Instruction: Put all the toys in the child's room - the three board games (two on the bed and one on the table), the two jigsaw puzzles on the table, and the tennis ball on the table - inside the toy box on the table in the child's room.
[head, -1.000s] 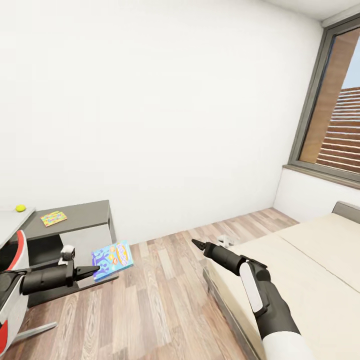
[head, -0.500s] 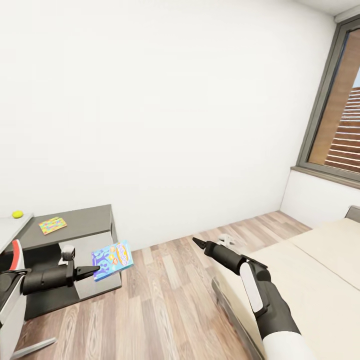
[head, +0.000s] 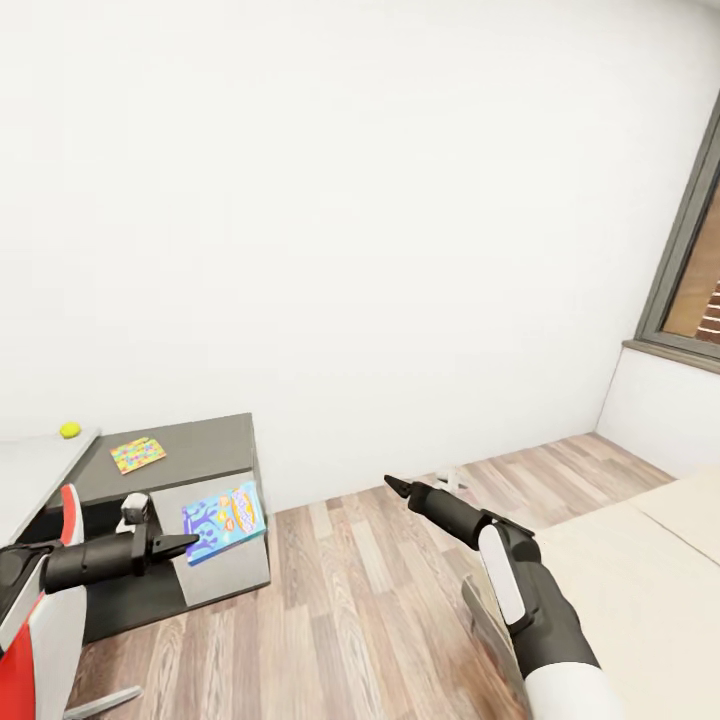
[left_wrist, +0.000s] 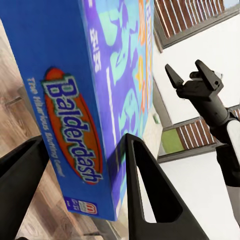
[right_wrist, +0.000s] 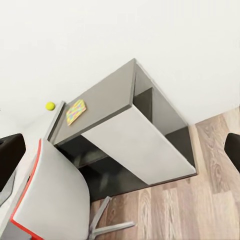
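Observation:
My left gripper (head: 192, 543) is shut on the blue board game (head: 225, 520), printed "Balderdash" (left_wrist: 85, 100), and holds it by one edge above the wooden floor. Its fingers (left_wrist: 150, 190) press both faces of the box. My right gripper (head: 395, 487) hangs open and holds nothing, out over the floor. The table (head: 190, 445) stands at the left, with its dark lower section and white panel (right_wrist: 135, 145). On it lies a small flat colourful box (head: 138, 454), too small to read. The tennis ball (head: 69, 429) rests on the pale slab top (head: 30, 470). The white-and-green board game is out of view.
A grey chair with red trim (head: 50, 630) stands in front of the table at the lower left. A corner of the bed (head: 640, 580) lies at the lower right, by my right arm. A window frame (head: 690, 280) is at the right edge. Wooden floor (head: 340, 600) lies between bed and table.
The camera has turned left: the table and chair have come further into the picture, while the bed and window have slid off to the right. Both arms keep their pose; the blue box stays held.

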